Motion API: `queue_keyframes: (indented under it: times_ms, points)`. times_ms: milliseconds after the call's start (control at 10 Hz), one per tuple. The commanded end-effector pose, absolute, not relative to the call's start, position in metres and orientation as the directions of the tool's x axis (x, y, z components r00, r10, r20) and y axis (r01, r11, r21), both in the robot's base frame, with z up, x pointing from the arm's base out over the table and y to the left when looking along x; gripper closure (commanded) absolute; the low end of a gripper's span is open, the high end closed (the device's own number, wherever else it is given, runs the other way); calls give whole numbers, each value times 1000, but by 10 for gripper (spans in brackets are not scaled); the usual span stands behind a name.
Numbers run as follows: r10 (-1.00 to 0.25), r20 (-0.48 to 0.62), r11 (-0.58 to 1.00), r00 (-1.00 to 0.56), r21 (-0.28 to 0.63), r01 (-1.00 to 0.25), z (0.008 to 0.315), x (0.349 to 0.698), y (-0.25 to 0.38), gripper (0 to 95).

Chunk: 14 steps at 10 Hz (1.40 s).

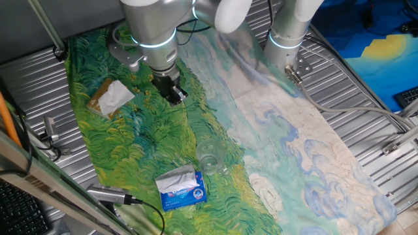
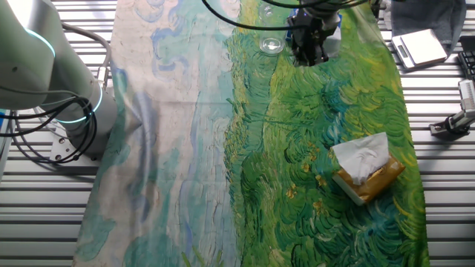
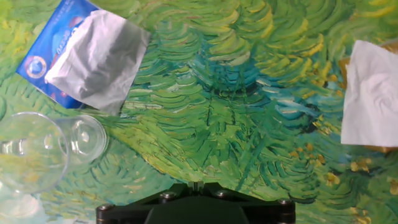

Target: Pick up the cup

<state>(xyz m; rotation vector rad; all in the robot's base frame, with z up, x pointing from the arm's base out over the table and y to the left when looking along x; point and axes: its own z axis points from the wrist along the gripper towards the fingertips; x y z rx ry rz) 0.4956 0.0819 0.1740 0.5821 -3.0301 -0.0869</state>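
The clear plastic cup [image 1: 210,160] stands upright on the green painted cloth, next to the blue-and-white tissue packet [image 1: 182,187]. In the hand view the cup [image 3: 43,149] is at the lower left, its wide rim toward the left edge. In the other fixed view the cup [image 2: 272,44] shows just left of the gripper. My gripper [image 1: 174,96] hangs above the cloth between the cup and a tissue box, apart from the cup. Its fingertips [image 3: 194,185] stand together and hold nothing. The gripper also shows in the other fixed view [image 2: 308,49].
A brown tissue box with white tissue [image 1: 111,98] lies on the cloth; it also shows in the other fixed view [image 2: 367,167] and at the right of the hand view [image 3: 373,93]. The tissue packet [image 3: 87,56] lies beside the cup. Metal table slats [image 1: 366,98] border the cloth.
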Motion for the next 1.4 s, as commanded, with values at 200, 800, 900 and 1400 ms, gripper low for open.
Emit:
queue_keyframes:
  times_ms: [200,800,900,1400]
  points:
    - [-376,58,925,-925,71,-372,181,493,110,570]
    - [-375,38,926,-926,64,-372,169,476,181,0]
    - [-370,42,928,-928,62,-367,168,476,188,0]
    - [-338,53,940,-940,67,-334,163,471,224,190]
